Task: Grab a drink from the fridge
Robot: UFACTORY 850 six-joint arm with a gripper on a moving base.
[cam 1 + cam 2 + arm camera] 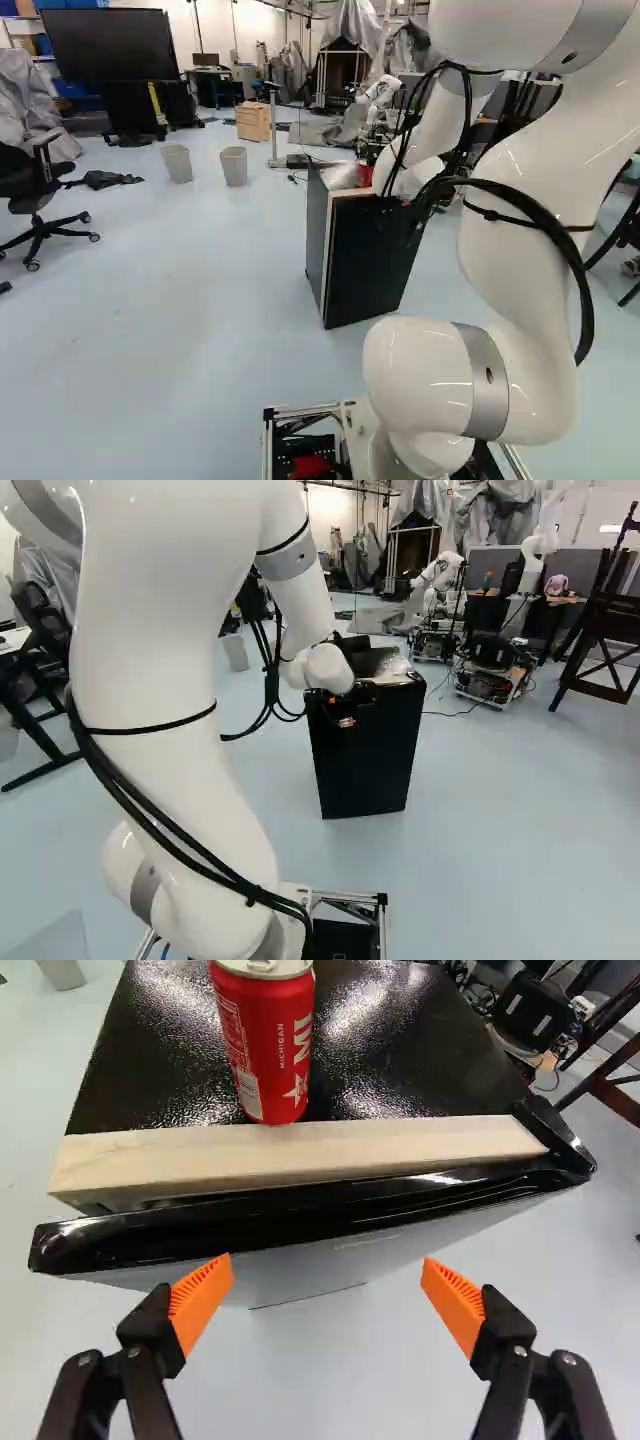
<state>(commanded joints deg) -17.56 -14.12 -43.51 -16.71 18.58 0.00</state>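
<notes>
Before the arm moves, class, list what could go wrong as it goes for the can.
1. The open pincer is at the near edge of the fridge; moving ahead too low, it could strike that edge or the wooden strip.
2. The red can stands upright right by the strip, so a bump to the strip might tip or push it.

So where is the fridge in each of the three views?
Left base view: the fridge, a dark box just right of the middle.
Right base view: also just right of the middle, its black side facing the camera.
Wrist view: its black top ahead of the open pincer, red can standing on it.
Shared landmark: grey bin. Left base view has two; can't tell which matches.
</notes>
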